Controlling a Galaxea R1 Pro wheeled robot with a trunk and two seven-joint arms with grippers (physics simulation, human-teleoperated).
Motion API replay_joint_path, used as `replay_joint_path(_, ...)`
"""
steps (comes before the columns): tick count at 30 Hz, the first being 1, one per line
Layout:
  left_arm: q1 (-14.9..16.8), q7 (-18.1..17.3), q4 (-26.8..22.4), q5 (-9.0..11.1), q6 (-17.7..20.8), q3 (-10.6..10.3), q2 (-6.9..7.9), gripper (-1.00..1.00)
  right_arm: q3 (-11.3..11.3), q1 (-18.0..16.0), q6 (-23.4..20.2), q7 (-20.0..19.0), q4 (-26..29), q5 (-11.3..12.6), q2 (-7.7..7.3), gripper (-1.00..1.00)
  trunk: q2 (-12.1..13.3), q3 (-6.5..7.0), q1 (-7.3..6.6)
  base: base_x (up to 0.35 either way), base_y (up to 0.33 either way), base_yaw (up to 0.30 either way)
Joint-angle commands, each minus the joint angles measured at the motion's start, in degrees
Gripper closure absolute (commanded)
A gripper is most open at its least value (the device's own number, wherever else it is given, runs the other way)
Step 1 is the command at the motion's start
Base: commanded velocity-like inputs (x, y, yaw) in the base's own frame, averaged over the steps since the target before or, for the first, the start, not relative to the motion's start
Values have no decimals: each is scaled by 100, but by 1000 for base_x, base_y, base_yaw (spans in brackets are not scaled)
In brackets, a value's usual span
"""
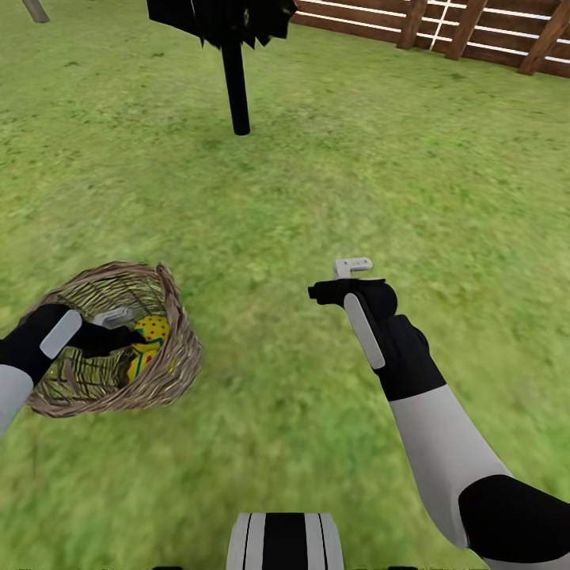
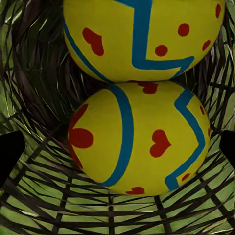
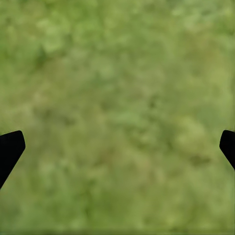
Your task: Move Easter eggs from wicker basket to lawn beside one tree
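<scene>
The wicker basket (image 1: 178,360) lies tilted on the lawn (image 1: 317,182) at the lower left. My left gripper (image 1: 127,331) reaches inside it, open. In the left wrist view the gripper (image 2: 117,147) has its fingertips (image 2: 10,154) wide on either side of a yellow Easter egg (image 2: 142,139); a second egg (image 2: 142,34) rests against it farther in. Two eggs (image 1: 152,326) show from the head; a third is hidden. My right gripper (image 1: 340,279) hovers open over bare grass (image 3: 117,98) to the right of the basket, with nothing between its fingers.
A black-trunked tree (image 1: 236,87) with near-black foliage stands ahead on the grass. A brown slat fence (image 1: 443,28) runs along the far right. A pale grey trunk (image 1: 36,9) shows at the far left corner. My base (image 1: 285,542) is at the near edge.
</scene>
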State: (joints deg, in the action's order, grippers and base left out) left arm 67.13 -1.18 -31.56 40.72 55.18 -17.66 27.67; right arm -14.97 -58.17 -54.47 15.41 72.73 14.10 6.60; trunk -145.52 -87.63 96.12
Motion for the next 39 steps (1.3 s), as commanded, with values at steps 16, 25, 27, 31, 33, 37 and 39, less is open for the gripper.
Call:
replay_joint_path(16, -6, -247, -10, 2, -117, -96, 139, -100, -6, 4, -16, 59, 7, 58, -1, -100, -9, -115, 11, 0, 0, 0)
replay_joint_path(25, -7, -391, -10, 4, -147, -112, 136, -100, 3, 7, -19, 57, 63, 58, -8, -100, -13, -182, 19, 0, 0, 0)
replay_joint_path(27, -7, -407, -9, 5, -166, -113, 133, -100, -2, 7, -19, 40, 109, 58, -5, -100, -13, -182, 19, 0, 0, 0)
replay_joint_path(31, -7, -430, -8, 4, -193, -114, 125, -100, -11, 7, -24, -42, 455, 50, -2, -100, -13, -182, 19, 0, 0, 0)
replay_joint_path(33, -7, -437, -8, 1, -201, -114, 122, -100, -16, 7, -31, -59, 748, 43, 3, -100, -13, -182, 19, 0, 0, 0)
replay_joint_path(37, -7, -447, -8, 4, -205, -115, 120, -100, -20, 7, -76, -57, 1216, 30, 5, -100, -17, -248, 27, 0, 0, 0)
replay_joint_path(39, -7, -450, -8, 5, -203, -115, 121, -100, -16, 7, -95, -56, 1387, 26, 2, -100, -17, -248, 27, 0, 0, 0)
